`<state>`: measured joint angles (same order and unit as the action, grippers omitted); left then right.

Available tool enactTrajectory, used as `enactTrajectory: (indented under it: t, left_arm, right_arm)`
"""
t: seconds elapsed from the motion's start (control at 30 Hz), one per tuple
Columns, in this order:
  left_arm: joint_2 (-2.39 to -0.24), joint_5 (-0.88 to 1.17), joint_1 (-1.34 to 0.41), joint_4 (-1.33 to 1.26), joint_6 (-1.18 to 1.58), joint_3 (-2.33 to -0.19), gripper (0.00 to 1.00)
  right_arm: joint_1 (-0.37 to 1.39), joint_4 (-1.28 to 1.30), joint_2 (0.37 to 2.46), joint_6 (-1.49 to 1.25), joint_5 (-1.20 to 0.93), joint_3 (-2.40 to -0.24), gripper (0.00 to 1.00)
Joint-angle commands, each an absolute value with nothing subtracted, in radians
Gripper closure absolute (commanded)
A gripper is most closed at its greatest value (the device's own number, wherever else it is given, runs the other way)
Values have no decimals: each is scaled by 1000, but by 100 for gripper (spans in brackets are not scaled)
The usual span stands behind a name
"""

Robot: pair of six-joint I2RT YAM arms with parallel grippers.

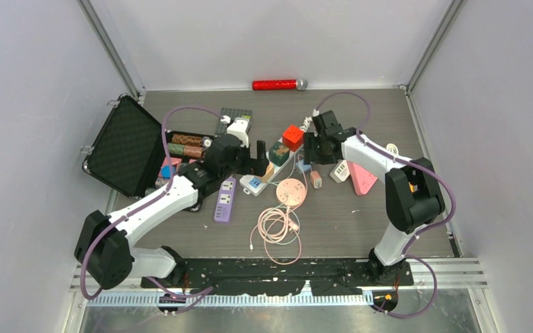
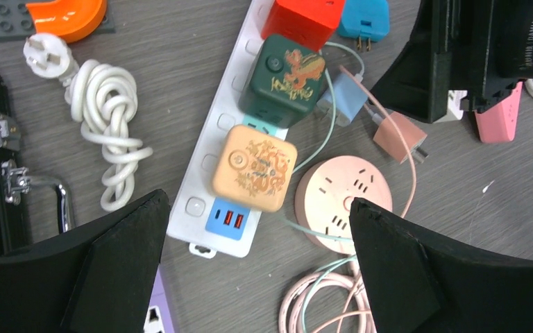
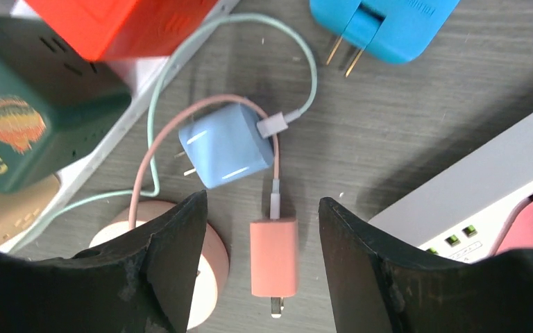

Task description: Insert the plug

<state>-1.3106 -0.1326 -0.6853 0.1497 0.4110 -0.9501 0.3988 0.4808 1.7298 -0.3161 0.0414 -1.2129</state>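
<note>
A salmon plug (image 3: 273, 255) lies flat on the table, prongs toward the camera, its pink cable running past a light blue charger (image 3: 224, 146). My right gripper (image 3: 260, 208) is open and hovers over the salmon plug, one finger on each side, not touching it. A round pink socket (image 3: 215, 267) lies just left of it. My left gripper (image 2: 257, 201) is open and empty above the near end of the white power strip (image 2: 215, 125), which carries an orange cube (image 2: 255, 167), a green cube (image 2: 281, 76) and a red cube (image 2: 302, 21). From above, the salmon plug (image 1: 315, 178) lies beside the round socket (image 1: 291, 191).
A blue plug (image 3: 382, 21) lies beyond the chargers. A purple power strip (image 1: 225, 200), an open black case (image 1: 121, 146), a pink strip (image 1: 363, 178), coiled cables (image 1: 275, 225) and a knotted white cable (image 2: 104, 104) lie around. A red microphone (image 1: 277, 84) lies at the back wall.
</note>
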Motion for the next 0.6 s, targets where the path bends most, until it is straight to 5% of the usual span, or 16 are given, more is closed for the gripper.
enactTrajectory:
  t: [0.0, 0.47, 0.57]
  left_arm:
    - [-1243, -166, -674, 98, 406, -905, 1]
    - [-1195, -132, -673, 131, 451, -832, 4]
    - [-1196, -113, -675, 134, 460, -830, 5]
  right_arm:
    - [419, 521, 1680, -285, 52, -1193, 36]
    - [437, 542, 1690, -256, -34, -1119, 40]
    - [437, 544, 1687, -253, -37, -1102, 50]
